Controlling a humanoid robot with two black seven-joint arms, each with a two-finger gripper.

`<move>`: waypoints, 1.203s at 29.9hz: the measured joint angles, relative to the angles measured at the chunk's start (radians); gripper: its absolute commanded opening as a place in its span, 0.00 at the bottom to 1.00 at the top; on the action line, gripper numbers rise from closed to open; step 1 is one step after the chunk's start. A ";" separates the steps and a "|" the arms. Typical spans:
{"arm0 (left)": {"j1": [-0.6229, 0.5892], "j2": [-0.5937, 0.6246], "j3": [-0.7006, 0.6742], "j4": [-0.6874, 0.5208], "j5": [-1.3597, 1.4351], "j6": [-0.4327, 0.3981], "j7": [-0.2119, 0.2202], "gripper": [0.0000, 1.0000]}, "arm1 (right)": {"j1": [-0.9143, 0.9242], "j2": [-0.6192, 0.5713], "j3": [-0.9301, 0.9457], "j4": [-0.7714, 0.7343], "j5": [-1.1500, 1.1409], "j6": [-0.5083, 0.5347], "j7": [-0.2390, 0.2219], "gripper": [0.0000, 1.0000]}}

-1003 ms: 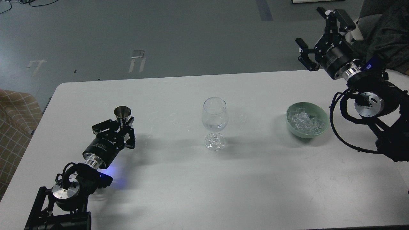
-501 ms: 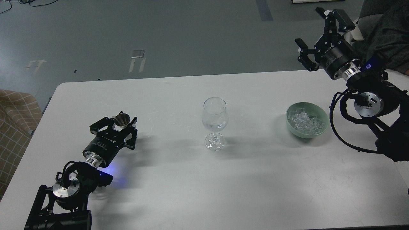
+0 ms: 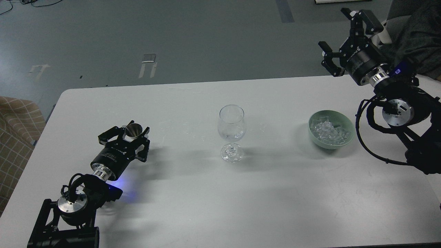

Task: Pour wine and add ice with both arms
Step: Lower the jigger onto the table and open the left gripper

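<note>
A small metal cup [image 3: 133, 130] stands on the white table [image 3: 206, 196] at the left. My left gripper [image 3: 128, 132] lies low over the table, open, with a finger on each side of the cup; I cannot tell whether the fingers touch it. An empty clear stemmed glass [image 3: 232, 126] stands upright at the middle. A pale green bowl [image 3: 331, 145] to its right holds a heap of clear ice [image 3: 326, 130] cubes. My right gripper [image 3: 340, 37] is open and empty, raised beyond the table's far right corner, well above and behind the bowl.
A tan chequered cushion [image 3: 15, 127] sits off the table's left edge. Dark fabric [image 3: 418, 32] lies behind my right arm. The table's far edge runs just behind the glass and bowl; grey floor lies beyond it.
My left gripper has opened wider, with the metal cup still between its fingers. The right arm has barely moved.
</note>
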 measured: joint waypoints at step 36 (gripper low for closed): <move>0.157 0.069 -0.020 -0.078 -0.036 -0.072 0.000 0.97 | 0.000 -0.001 0.002 0.004 0.000 0.000 0.000 1.00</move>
